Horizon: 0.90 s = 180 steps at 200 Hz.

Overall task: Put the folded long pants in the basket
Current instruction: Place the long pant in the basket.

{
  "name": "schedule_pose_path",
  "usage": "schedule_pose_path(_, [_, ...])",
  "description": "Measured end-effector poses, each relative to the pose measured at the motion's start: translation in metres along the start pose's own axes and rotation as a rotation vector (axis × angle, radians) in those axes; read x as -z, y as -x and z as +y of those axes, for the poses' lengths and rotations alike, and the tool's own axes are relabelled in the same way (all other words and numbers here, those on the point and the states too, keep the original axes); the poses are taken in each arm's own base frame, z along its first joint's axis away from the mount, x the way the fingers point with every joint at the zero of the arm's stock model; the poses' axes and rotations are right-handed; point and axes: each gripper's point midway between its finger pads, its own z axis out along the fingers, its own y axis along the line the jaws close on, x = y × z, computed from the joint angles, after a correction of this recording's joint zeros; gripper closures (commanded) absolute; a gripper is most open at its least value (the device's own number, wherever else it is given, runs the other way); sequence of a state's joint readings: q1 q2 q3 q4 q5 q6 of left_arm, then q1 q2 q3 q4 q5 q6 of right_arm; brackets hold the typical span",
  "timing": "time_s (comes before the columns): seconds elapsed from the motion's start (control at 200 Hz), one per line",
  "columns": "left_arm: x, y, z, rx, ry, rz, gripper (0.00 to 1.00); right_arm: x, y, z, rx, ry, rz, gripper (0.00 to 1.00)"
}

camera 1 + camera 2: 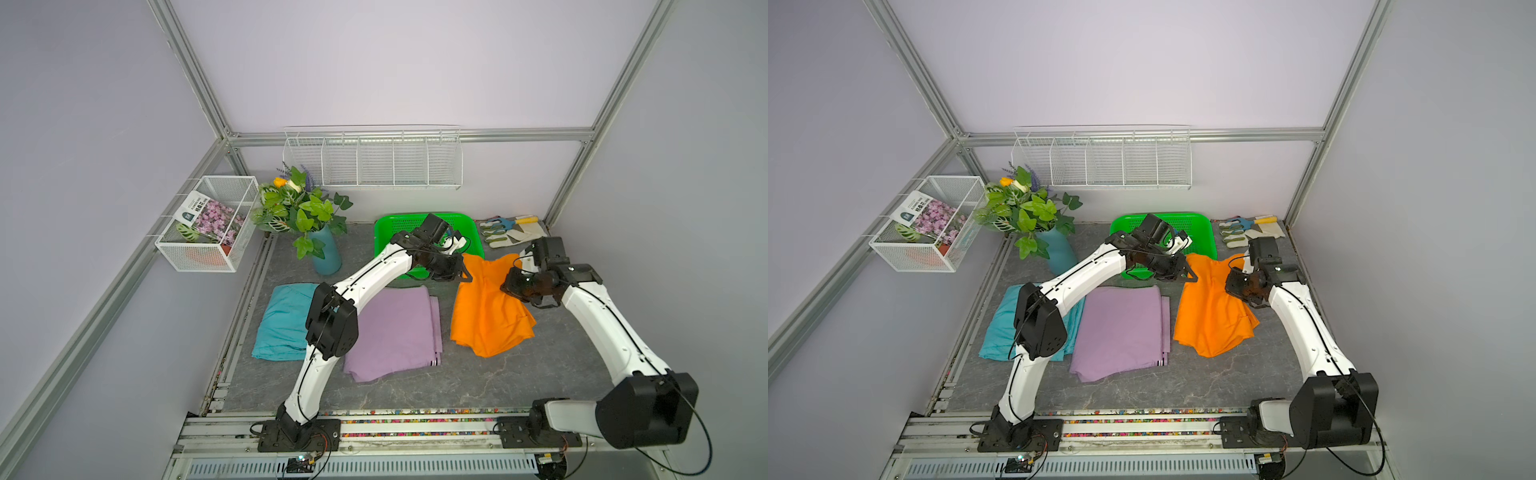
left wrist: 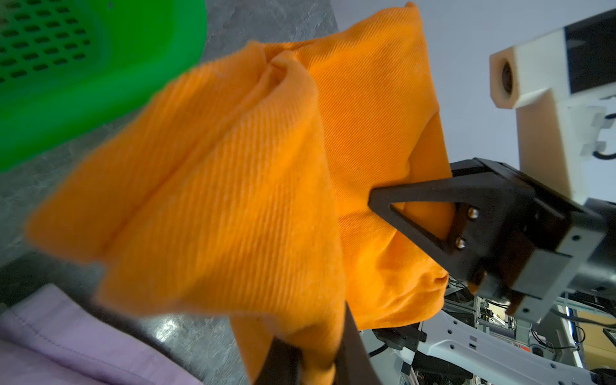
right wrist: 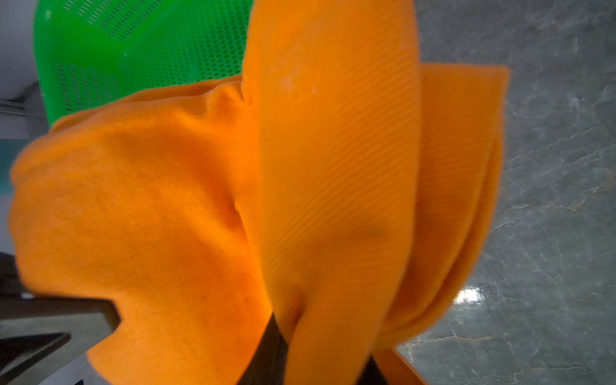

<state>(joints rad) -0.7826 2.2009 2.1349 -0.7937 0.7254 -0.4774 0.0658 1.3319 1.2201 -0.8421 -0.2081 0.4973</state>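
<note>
The left arm (image 1: 365, 274) reaches forward and rightward, elbow raised, and the left gripper (image 1: 465, 276) is clamped tight on the orange pants (image 1: 486, 320). The right arm (image 1: 598, 328) bends inward, and the right gripper (image 1: 510, 286), close by, pinches the same cloth.

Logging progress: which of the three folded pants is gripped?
The orange pants: left gripper and right gripper both pinch its far edge, while the lilac pants and teal pants lie flat.

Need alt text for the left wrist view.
Orange pants fill the frame, bunched up, with the left gripper shut on one edge and the right gripper shut on another. The green basket is close by; lilac pants lie on the grey table.
</note>
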Motion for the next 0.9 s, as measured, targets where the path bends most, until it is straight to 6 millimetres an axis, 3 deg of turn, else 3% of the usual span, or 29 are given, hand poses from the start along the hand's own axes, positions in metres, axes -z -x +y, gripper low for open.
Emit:
schedule_pose_path(0.155, [0.031, 0.028, 0.0, -0.008, -0.016, -0.074, 1.0, 0.021, 0.032, 0.031, 0.017, 0.093, -0.073, 1.0])
schedule_pose_path(0.26, [0.053, 0.046, 0.008, 0.0, -0.017, -0.124, 1.0, 0.019, 0.052, 0.05, 0.024, 0.146, -0.087, 1.0])
schedule_pose_path(0.66, [0.135, 0.093, 0.079, 0.123, 0.037, -0.297, 1.0, -0.052, 0.116, 0.124, 0.035, 0.289, -0.044, 1.0])
schedule_pose_path(0.9, [0.158, 0.119, 0.105, 0.114, 0.112, -0.386, 1.0, -0.09, 0.139, 0.145, 0.0, 0.351, -0.056, 1.0])
